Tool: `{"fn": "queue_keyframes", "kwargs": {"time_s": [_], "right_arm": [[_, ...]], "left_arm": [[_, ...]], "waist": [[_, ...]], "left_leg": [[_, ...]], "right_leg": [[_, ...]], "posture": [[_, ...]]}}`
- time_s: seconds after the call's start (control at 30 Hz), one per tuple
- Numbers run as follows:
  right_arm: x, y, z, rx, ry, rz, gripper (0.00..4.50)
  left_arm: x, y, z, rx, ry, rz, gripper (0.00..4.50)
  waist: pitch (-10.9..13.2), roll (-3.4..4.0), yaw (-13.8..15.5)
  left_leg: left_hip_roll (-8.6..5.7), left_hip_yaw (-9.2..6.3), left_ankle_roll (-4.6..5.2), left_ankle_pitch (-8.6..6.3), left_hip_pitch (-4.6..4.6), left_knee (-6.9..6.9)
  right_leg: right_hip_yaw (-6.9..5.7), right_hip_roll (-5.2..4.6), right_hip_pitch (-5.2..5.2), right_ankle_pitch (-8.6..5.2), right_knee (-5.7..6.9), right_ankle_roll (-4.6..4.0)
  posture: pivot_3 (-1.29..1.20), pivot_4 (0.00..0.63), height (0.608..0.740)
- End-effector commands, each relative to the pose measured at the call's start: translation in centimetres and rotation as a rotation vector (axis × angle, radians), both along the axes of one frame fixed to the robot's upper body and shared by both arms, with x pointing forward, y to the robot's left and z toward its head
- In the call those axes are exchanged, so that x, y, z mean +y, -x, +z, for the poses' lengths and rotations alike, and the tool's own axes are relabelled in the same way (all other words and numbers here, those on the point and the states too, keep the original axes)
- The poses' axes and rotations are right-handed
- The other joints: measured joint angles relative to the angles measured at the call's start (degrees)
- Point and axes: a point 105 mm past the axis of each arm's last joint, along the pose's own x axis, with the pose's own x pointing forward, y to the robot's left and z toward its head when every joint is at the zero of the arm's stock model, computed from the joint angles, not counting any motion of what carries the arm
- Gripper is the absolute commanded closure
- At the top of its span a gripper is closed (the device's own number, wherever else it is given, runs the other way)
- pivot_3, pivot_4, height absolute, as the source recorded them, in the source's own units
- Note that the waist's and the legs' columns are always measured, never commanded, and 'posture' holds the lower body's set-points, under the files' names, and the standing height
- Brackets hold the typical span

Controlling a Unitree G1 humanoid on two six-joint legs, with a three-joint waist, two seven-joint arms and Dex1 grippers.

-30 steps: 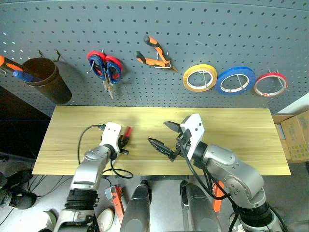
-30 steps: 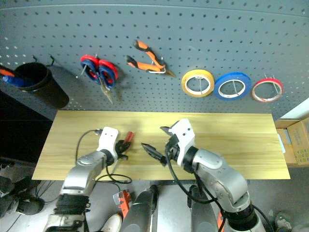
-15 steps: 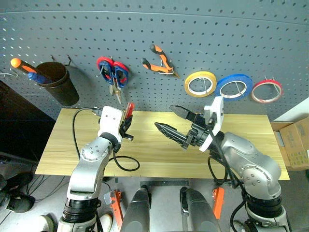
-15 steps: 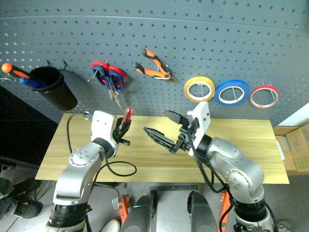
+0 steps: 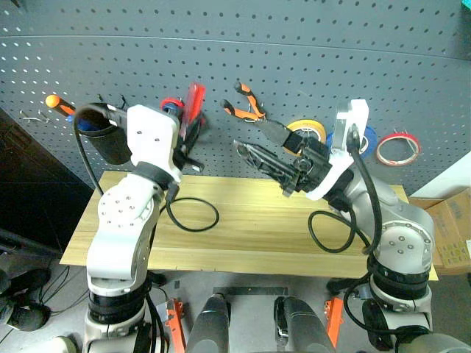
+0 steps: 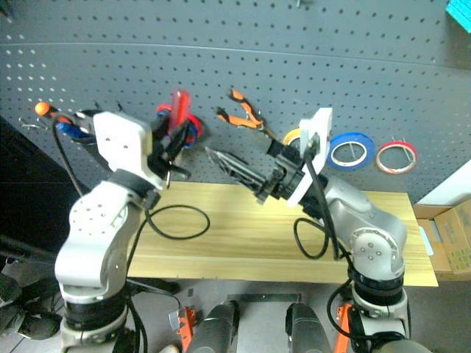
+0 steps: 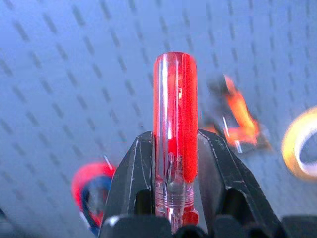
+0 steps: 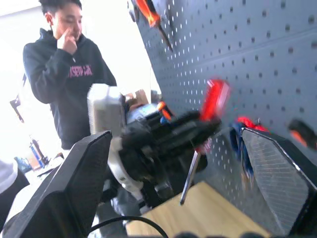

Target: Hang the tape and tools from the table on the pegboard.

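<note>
Head views: left hand [image 5: 193, 136] clamps the red-handled screwdriver [image 5: 196, 103], handle up, raised close in front of the pegboard [image 5: 309, 44], not hung yet. Right hand [image 5: 268, 151] wide, empty, beside it. Already on hooks: pliers [image 5: 246, 103], red-rimmed tape [image 5: 398, 149], w/ yellow [image 5: 307, 134] & blue rolls. Counter [image 5: 243, 220] bare of tools.
Left wrist: fingers [image 7: 131, 173] pinch the red handle, board behind.
Right wrist: jaws wide; a person [image 8: 67, 74] stands by.
Judgement: screwdriver is the last piece I can see left

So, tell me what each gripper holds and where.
Left gripper pinches the slim red-handled screwdriver by its clear red handle. Right gripper is open, empty.
</note>
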Motion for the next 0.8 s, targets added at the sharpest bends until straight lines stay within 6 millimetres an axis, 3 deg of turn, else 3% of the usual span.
{"fn": "queue_keyframes", "kwargs": {"time_s": [0.03, 0.17, 0.43, 0.8], "right_arm": [[-0.1, -0.1, 2.1, -0.063, -0.058, -0.013, 0.0], [0.1, -0.5, 2.2, -0.071, -0.065, -0.032, 0.0], [0.6, -1.1, 2.8, -0.092, -0.089, -0.063, 0.0], [1.5, -1.5, 3.3, -0.115, -0.117, -0.087, 0.0]], "left_arm": [[1.7, -0.1, 4.0, -0.132, 0.041, 0.066, 3.69], [3.1, -0.5, 5.8, -0.177, 0.09, 0.108, 3.69], [6.0, -1.5, 8.9, -0.277, 0.115, 0.197, 3.69], [11.6, -3.6, 8.6, -0.308, 0.185, 0.338, 3.69]], "waist": [[-0.6, -0.01, 0.1], [-1.3, 0.03, 0.0], [-1.6, 0.02, 0.0], [-1.9, -0.03, 0.0]], "left_leg": [[-0.01, 0.01, 0.01, 0.04, 0.02, 0.0], [-0.01, 0.09, 0.03, 0.03, 0.57, -0.08], [0.0, 0.07, 0.06, 0.06, 0.76, -0.04], [0.0, 0.08, 0.06, 0.07, 0.85, -0.05]], "right_leg": [[0.02, 0.0, 0.01, 0.03, 0.0, 0.01], [0.09, 0.01, 0.57, 0.03, -0.12, 0.04], [0.1, 0.04, 0.77, 0.09, -0.07, -0.02], [0.13, 0.05, 0.8, 0.23, -0.02, -0.23]], "posture": [[0.24, 0.096, 0.74], [0.24, 0.09, 0.74], [0.24, 0.086, 0.74], [0.24, 0.093, 0.74]]}}
